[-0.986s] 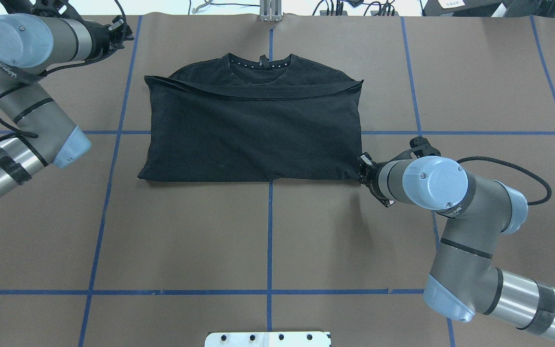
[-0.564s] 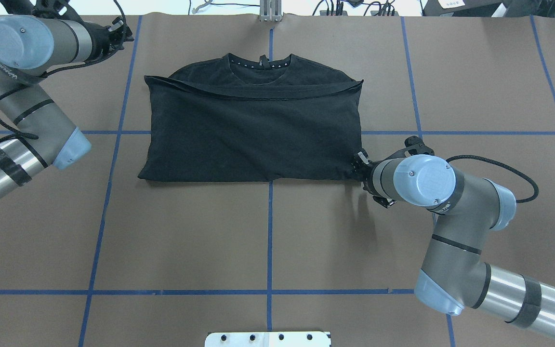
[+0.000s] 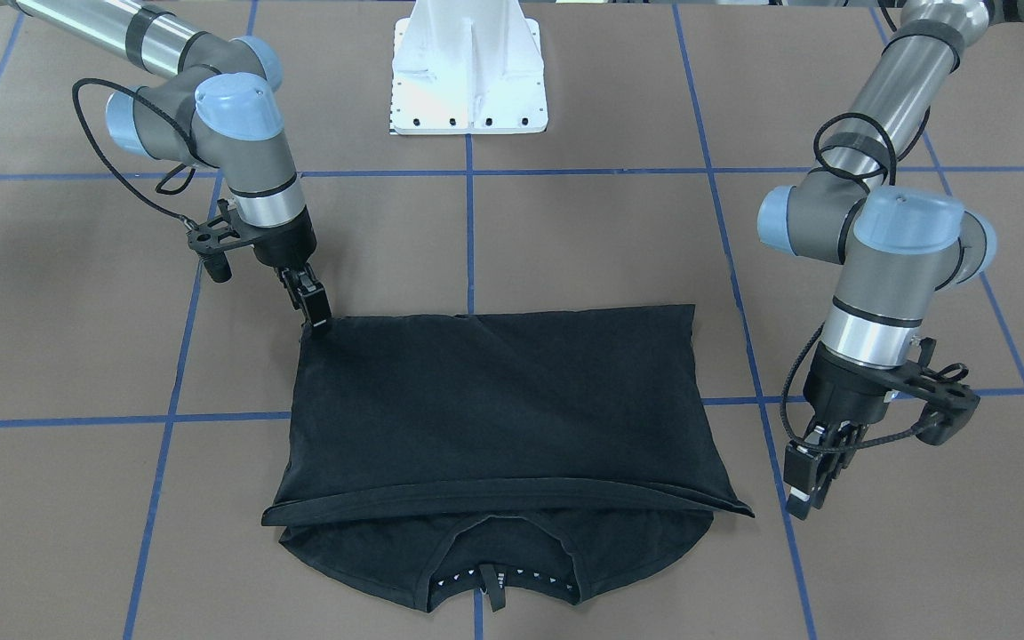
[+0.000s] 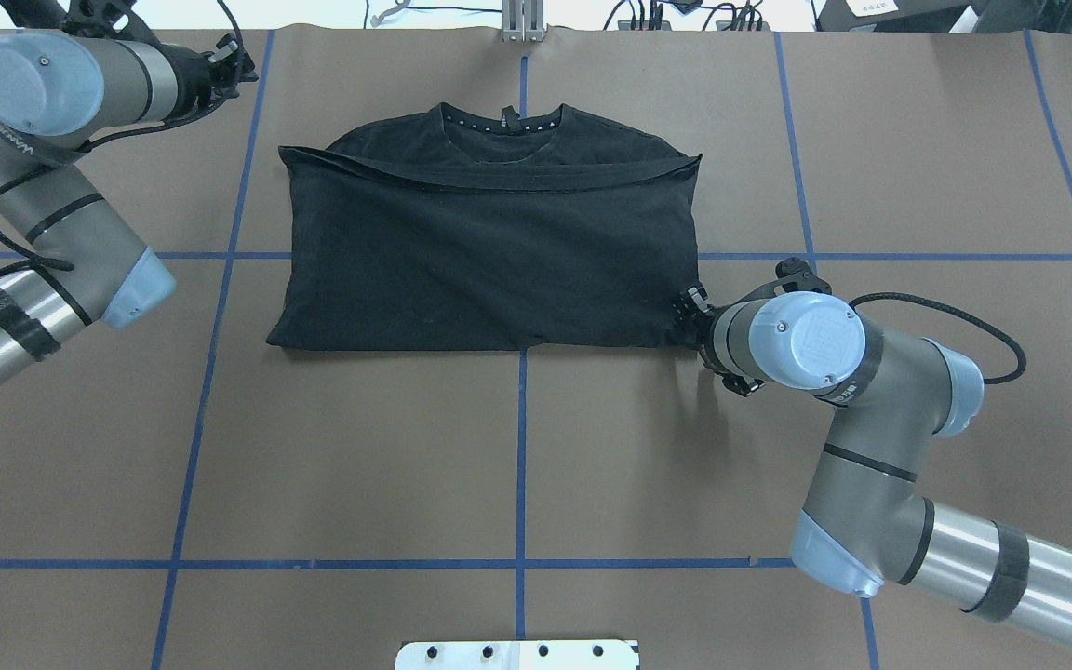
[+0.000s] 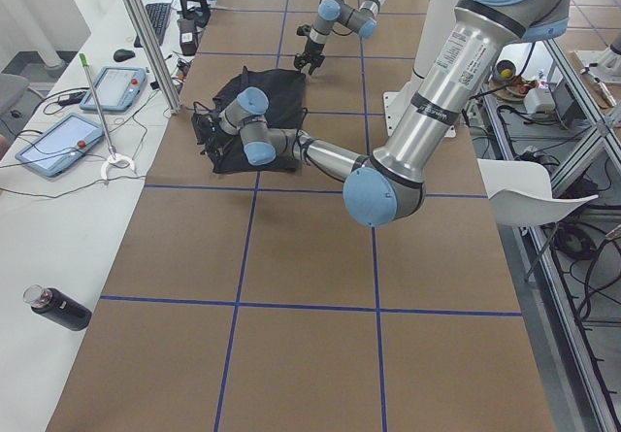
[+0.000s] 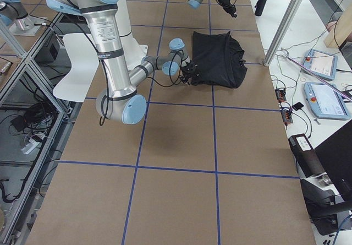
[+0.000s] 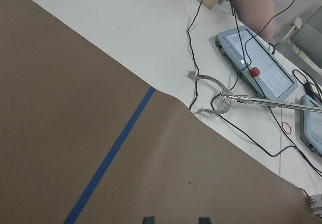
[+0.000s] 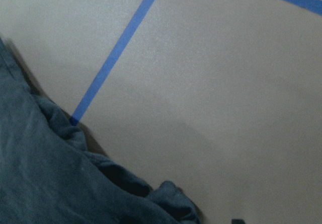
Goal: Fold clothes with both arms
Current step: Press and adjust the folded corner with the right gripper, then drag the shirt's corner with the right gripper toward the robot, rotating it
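The black T-shirt lies folded on the brown table, collar at the far side, print hidden. My right gripper is low at the shirt's near right corner; in the front-facing view its tips touch that corner. The right wrist view shows the bunched shirt edge and one fingertip beside it, so the jaws stand apart. My left gripper hangs over bare table at the far left, away from the shirt, empty. Its tips show with a gap in the left wrist view.
Blue tape lines grid the table. The white pedestal base stands at the robot's side. Beyond the far edge are tablets, cables, a metal pole with a hook and an operator's arm.
My right arm has moved only slightly, keeping its gripper at the shirt's near right corner. The shirt has not moved. The left arm has barely moved.
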You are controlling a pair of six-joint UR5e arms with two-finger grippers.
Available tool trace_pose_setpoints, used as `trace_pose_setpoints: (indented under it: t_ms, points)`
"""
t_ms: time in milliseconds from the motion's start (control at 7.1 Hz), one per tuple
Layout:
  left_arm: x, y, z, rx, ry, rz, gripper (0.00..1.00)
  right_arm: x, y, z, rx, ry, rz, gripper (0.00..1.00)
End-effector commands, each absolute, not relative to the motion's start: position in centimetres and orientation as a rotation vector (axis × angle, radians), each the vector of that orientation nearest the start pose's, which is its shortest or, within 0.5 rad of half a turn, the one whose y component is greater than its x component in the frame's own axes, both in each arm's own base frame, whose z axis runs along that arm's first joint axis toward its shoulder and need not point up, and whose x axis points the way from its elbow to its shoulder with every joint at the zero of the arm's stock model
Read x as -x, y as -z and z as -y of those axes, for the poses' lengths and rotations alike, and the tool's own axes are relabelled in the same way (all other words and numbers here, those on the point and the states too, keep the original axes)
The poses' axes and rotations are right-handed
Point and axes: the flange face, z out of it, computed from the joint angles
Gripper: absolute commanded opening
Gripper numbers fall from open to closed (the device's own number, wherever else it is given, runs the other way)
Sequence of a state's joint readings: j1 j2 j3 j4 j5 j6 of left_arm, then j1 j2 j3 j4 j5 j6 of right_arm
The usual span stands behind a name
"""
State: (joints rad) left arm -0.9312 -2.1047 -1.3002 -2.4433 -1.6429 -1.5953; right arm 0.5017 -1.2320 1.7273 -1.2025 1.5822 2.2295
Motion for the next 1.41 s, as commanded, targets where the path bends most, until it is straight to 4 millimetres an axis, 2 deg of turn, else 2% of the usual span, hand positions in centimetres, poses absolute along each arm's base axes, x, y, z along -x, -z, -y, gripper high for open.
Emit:
trace_pose_setpoints:
  t_ms: [0,564,705,845,986,1127,1268]
  points:
    - [-33.3,-37.8,65.9,-0.453,0.807,-1.082,0.41,48.5,-36.6,42.0,0.083,-1.087,0.906,0.00]
    - [-33.4,-37.6,65.8,-0.452,0.808,-1.086,0.42,48.0,-36.0,42.2,0.085,-1.083,0.919,0.00]
    - [-33.4,-37.5,65.8,-0.451,0.808,-1.088,0.42,47.2,-35.4,42.0,0.090,-1.082,0.933,0.00]
    - [-33.4,-37.3,65.7,-0.451,0.806,-1.091,0.42,45.5,-34.6,41.1,0.091,-1.080,0.936,0.00]
    - [-33.4,-37.0,65.6,-0.453,0.803,-1.098,0.42,43.4,-33.5,39.6,0.092,-1.083,0.898,0.00]
    - [-33.3,-36.3,65.4,-0.453,0.796,-1.112,0.42,44.6,-33.1,34.5,0.106,-1.016,0.784,0.00]
    - [-33.0,-34.4,64.6,-0.456,0.778,-1.150,0.42,44.9,-31.7,30.2,0.135,-0.946,0.751,0.00]
